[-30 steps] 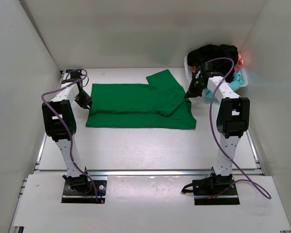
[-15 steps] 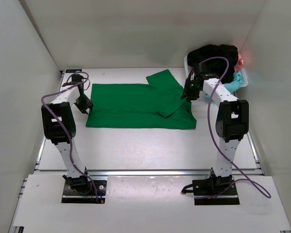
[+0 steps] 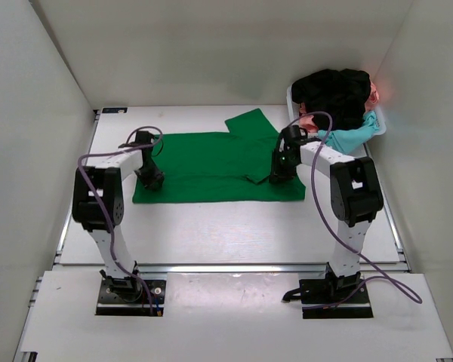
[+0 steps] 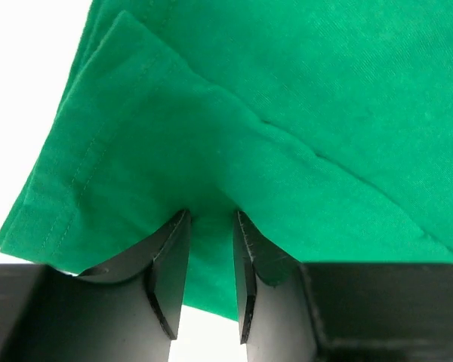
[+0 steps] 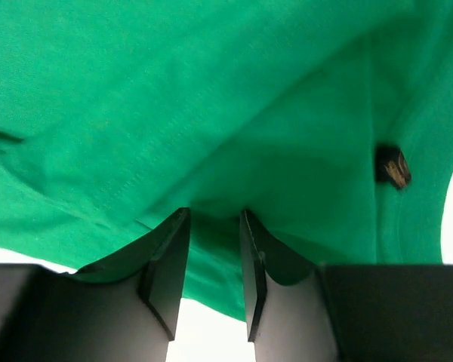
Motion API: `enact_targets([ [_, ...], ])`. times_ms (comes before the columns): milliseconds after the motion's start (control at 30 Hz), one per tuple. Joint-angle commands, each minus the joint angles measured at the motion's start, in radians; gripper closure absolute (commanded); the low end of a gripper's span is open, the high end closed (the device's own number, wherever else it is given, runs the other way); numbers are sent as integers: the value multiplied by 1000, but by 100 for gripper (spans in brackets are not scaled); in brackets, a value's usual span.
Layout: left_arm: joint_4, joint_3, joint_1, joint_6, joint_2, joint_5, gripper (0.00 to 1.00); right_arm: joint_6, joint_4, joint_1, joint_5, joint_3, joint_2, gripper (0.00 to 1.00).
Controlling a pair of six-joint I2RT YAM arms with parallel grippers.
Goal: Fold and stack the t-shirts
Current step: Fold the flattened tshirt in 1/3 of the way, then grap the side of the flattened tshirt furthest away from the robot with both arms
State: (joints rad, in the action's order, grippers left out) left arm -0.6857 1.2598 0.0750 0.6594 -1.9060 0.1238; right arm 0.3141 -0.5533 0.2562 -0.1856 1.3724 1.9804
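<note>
A bright green t-shirt lies spread flat on the white table, one sleeve folded up at the back. My left gripper is over the shirt's left end and is part open at the green cloth; its fingers stand a little apart. My right gripper is over the shirt's right part, near the collar, and is part open at the green cloth too. A small neck label shows in the right wrist view. Black, pink and light teal shirts lie piled at the back right.
A white plastic basket holds the piled shirts in the back right corner. White walls close in the table on the left, back and right. Bare white table lies between the shirt and the arm bases.
Both grippers have moved inward from the shirt's outer ends onto the cloth and opened part way. The shirt's left and right edges have shifted slightly.
</note>
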Motion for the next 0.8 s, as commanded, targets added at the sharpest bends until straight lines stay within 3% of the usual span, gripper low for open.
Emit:
enact_targets([
  [0,-41,-161,-17,5,79,2,59,-1,9,8,11,-111,-57,70],
  [200,-64,-344,-30,-3,245,-12,59,20,-65,31,2,-249,-161,71],
  [467,-138,-427,-6,3,418,-76,56,65,-224,40,-49,-337,-304,76],
  [633,-196,-361,-32,22,498,-143,56,43,-361,28,-48,-250,-411,75],
  [767,-196,-214,-63,17,499,-135,54,37,-321,-15,-67,-113,-434,74],
])
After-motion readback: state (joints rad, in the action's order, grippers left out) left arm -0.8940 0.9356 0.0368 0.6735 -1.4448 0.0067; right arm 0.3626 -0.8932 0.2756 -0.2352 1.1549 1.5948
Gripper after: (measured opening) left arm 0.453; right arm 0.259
